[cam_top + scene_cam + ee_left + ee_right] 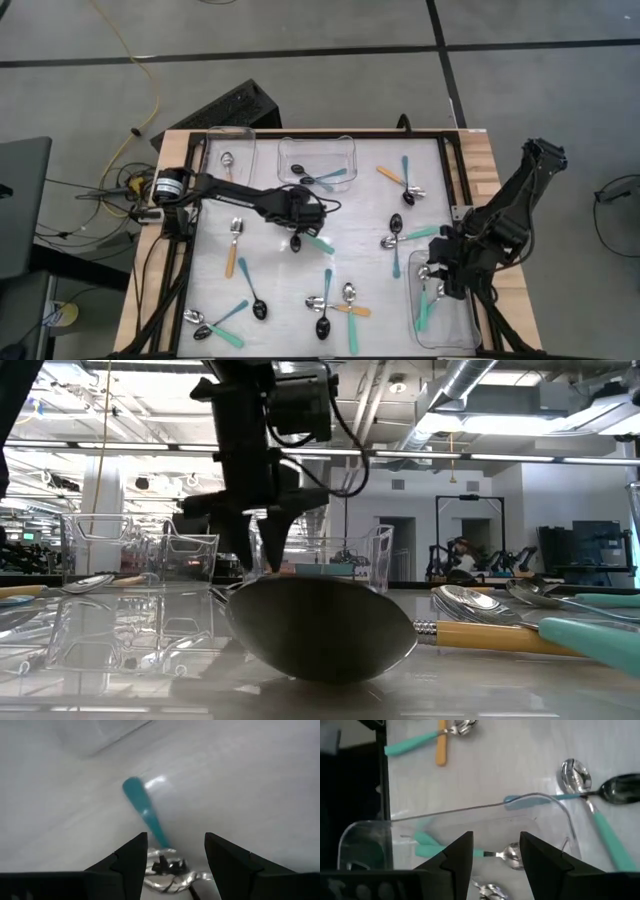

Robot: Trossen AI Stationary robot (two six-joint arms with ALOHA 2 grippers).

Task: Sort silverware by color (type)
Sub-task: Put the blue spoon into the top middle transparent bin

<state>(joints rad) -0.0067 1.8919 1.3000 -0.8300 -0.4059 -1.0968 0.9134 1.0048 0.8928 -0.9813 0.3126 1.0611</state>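
One camera overhead, facing straight down; one level with the bench [270,255]; both wrist cameras close above it.

Left arm [240,195] reaches from left edge toward frame centre; left gripper [308,228] low over teal-handled spoon [312,240], fingers spread, nothing held. Right gripper [440,268] at right, over clear bin [470,330] with teal spoons [425,300] inside, fingers apart. Second clear bin [350,150] at upper centre holds blue-handled spoons [325,180]; third bin [250,135] upper left. Loose spoons scattered across table [280,270]
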